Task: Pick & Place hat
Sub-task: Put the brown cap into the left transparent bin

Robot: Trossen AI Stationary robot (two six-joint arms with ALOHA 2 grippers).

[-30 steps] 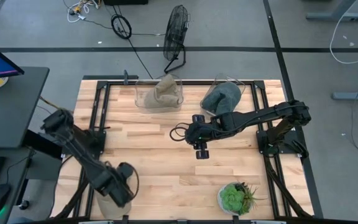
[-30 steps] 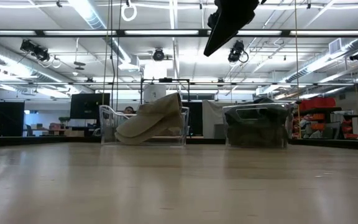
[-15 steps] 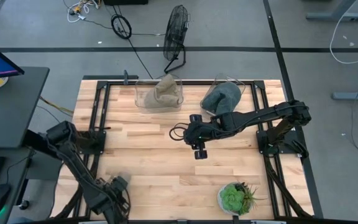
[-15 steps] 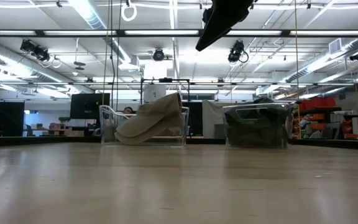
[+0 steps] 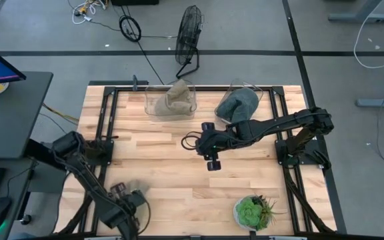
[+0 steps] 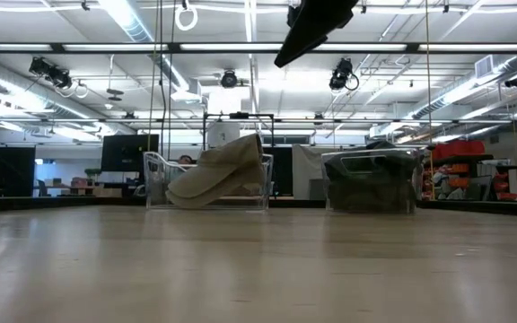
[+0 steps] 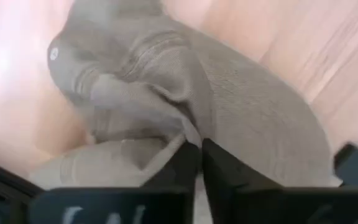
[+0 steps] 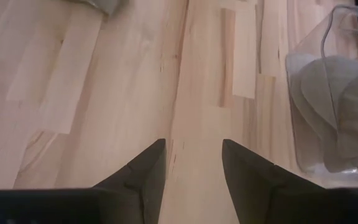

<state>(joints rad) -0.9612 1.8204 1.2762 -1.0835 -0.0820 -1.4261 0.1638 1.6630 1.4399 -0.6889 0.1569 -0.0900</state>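
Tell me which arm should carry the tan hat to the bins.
Left. Its pincer is shut on the tan hat at the table's near-left corner. The right pincer hangs open and empty over mid-table, nearer the bins but holding nothing.

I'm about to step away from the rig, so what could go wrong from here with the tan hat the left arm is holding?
1. The left end effector pinches only a fold of the tan hat, so it may slip.
2. It works at the table's front edge; a dropped hat could fall off.
3. The right end effector hangs open over mid-table, possibly in the carry path to the bins.
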